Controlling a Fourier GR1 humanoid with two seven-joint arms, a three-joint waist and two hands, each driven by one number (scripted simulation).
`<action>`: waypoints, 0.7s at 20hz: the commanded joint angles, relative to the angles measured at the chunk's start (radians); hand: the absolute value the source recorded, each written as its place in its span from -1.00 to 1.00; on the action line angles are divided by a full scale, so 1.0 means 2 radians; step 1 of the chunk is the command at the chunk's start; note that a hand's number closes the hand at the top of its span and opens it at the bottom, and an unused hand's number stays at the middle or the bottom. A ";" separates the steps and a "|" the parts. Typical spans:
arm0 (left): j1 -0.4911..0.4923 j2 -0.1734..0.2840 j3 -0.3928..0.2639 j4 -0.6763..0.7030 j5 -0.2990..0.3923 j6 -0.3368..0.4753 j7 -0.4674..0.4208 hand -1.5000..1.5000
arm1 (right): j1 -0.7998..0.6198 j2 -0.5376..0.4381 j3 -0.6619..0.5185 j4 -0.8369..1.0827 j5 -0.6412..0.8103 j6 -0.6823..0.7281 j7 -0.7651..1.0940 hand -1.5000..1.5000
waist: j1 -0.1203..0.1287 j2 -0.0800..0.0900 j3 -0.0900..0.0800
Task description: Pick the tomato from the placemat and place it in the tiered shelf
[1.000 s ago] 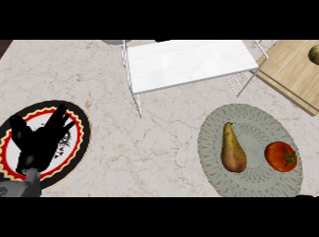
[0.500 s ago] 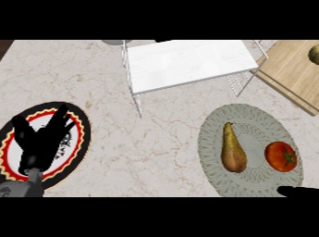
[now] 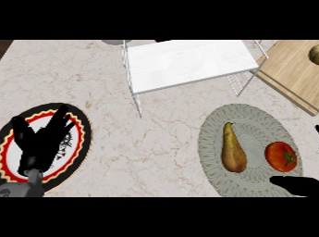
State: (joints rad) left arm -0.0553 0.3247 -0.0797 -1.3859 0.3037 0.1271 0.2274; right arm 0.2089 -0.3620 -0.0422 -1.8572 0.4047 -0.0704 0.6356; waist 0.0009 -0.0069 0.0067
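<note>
A glossy red tomato lies beside a tapered brown pear on the oval woven placemat, on a marbled worktop. The right hand, cut off at the frame's edge, flanks the tomato with fingers spread wide. The left hand rests open over a patterned plate. The white wire tiered shelf stands well apart.

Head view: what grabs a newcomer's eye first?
The red tomato beside a pear on the grey oval placemat, lower right, with the right robot hand open around the tomato's side. At left, the left robot hand rests open over a red-rimmed plate; the white tiered shelf stands top centre.
</note>
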 commanded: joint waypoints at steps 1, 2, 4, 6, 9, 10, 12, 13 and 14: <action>-0.008 -0.014 0.005 0.082 -0.006 -0.022 -0.028 0.00 | -0.023 0.009 -0.001 0.067 0.026 -0.017 -0.043 -1.00 | -0.002 0.005 -0.003; 0.030 -0.002 0.003 0.018 -0.006 -0.017 0.004 0.00 | -0.009 0.013 -0.011 0.038 0.009 -0.009 -0.037 -1.00 | 0.000 0.003 -0.003; 0.002 -0.017 0.001 0.058 -0.023 -0.007 -0.018 0.00 | -0.057 0.021 -0.016 0.095 0.022 -0.029 -0.055 -1.00 | 0.000 0.004 -0.003; -0.022 -0.027 0.000 0.055 -0.029 0.002 0.005 0.00 | -0.019 0.032 -0.012 0.063 0.023 -0.030 -0.069 -1.00 | -0.003 0.004 -0.003; 0.002 -0.002 0.023 0.040 -0.014 -0.035 -0.002 0.00 | -0.040 0.035 -0.017 0.076 0.024 -0.028 -0.073 -1.00 | -0.001 0.003 -0.003; -0.006 0.004 0.028 0.039 -0.004 -0.039 0.020 0.00 | -0.071 0.040 -0.002 0.088 0.036 -0.026 -0.053 -1.00 | 0.000 0.004 -0.003; 0.007 -0.019 0.018 0.022 -0.020 -0.018 0.018 0.00 | -0.080 0.055 -0.001 0.130 0.044 -0.041 -0.078 -1.00 | 0.001 0.004 -0.003; 0.006 -0.022 0.018 0.057 -0.024 -0.033 -0.016 0.00 | -0.107 0.037 -0.017 0.153 0.030 -0.024 -0.087 -1.00 | 0.001 0.004 -0.003; 0.007 -0.024 0.013 0.034 -0.034 -0.011 0.013 0.00 | -0.075 0.040 -0.006 0.115 0.031 -0.015 -0.082 -1.00 | -0.001 0.003 -0.003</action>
State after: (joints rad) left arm -0.0639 0.3035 -0.0345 -1.3620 0.2678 0.0871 0.2221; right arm 0.0731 -0.2826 -0.0564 -1.6397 0.4694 -0.1247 0.4908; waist 0.0018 -0.0078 0.0082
